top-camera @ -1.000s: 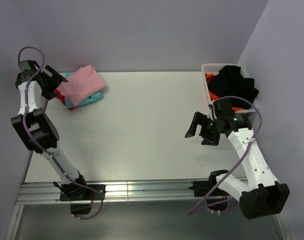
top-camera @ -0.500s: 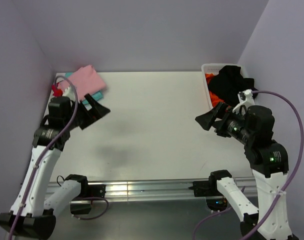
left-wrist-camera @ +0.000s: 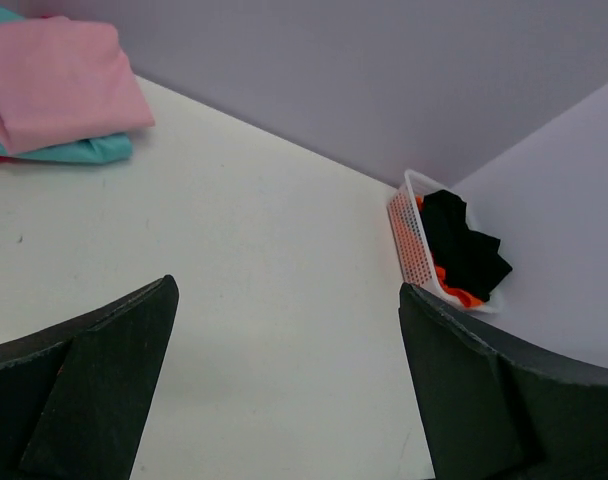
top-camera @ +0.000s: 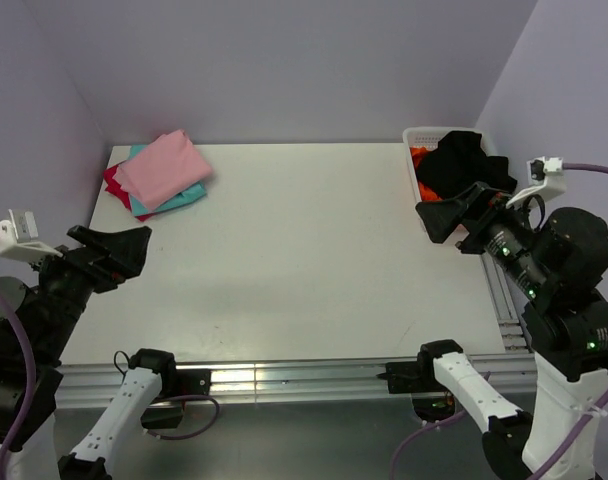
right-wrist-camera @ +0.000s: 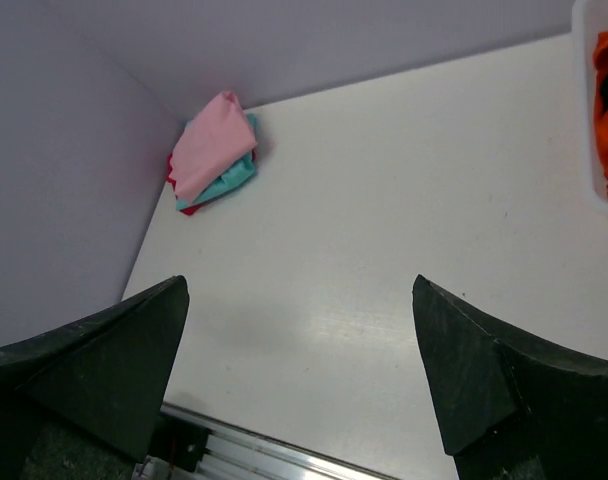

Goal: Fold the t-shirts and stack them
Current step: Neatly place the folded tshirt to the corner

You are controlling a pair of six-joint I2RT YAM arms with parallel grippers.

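Note:
A folded light pink t-shirt (top-camera: 164, 167) lies on top of a teal one (top-camera: 184, 198) and a red one (top-camera: 115, 181), stacked at the table's far left corner. The stack also shows in the left wrist view (left-wrist-camera: 59, 85) and the right wrist view (right-wrist-camera: 214, 150). My left gripper (top-camera: 114, 250) is open and empty, raised high above the table's left side, far from the stack. My right gripper (top-camera: 454, 215) is open and empty, raised high at the right, near the basket.
A white basket (top-camera: 412, 160) at the far right holds black cloth (top-camera: 464, 165) and orange cloth (top-camera: 421, 157); it also shows in the left wrist view (left-wrist-camera: 412, 235). Purple walls close the back and both sides. A metal rail (top-camera: 284, 380) runs along the near edge.
Both arms have risen, and the left one has drawn back toward the near edge. The left gripper has left the pink shirt on the stack. The right gripper moved up beside the basket.

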